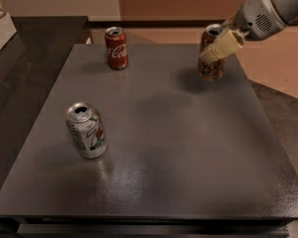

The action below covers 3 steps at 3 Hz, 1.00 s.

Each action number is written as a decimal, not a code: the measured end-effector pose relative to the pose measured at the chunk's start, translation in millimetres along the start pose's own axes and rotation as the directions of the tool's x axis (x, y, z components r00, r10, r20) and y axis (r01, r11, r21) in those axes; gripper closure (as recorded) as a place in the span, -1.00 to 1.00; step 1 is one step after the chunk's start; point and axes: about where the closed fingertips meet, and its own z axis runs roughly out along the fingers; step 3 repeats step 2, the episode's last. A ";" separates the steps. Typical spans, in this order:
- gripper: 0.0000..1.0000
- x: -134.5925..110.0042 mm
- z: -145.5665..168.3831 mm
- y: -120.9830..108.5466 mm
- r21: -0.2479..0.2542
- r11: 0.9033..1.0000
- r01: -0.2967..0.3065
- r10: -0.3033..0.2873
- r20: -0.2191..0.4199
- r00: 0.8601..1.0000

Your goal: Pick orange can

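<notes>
While the dark grey table [154, 182] filled most of the view, its left edge ran beside a darker counter [35, 38], and its near edge lay along the bottom of the view. Close to that left edge, about halfway back, stood the silver-white can [87, 130], upright, its top opened, with green and red marks on its side. Bare tabletop spread from it to the near edge and across the whole middle to the right edge, so the widest free room lay in the centre and the near right corner. Near the far edge, left of the middle, the red cola can [116, 47] stood upright, well apart from the others.

Towards the far right corner was the orange can [211, 69], upright, with a brownish-orange body, dark scrawled lettering low on its side and a silver top with an open mouth. A shadow lay on the table just left of its base; the base was clear of the surface. The gripper [214, 47] was clamped on the can's upper half, one cream finger [223, 44] slanting across its front and the other hidden behind. The grey arm [273, 6] reached in from beyond the right edge, over tan floor [278, 68].
</notes>
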 end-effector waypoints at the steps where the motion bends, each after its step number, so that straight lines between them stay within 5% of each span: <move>1: 1.00 -38.6 -27.9 -7.9 0.013 0.998 0.058 -0.058 0.028 0.998; 3: 1.00 -38.7 -27.8 -7.8 0.013 0.998 0.058 -0.058 0.028 0.998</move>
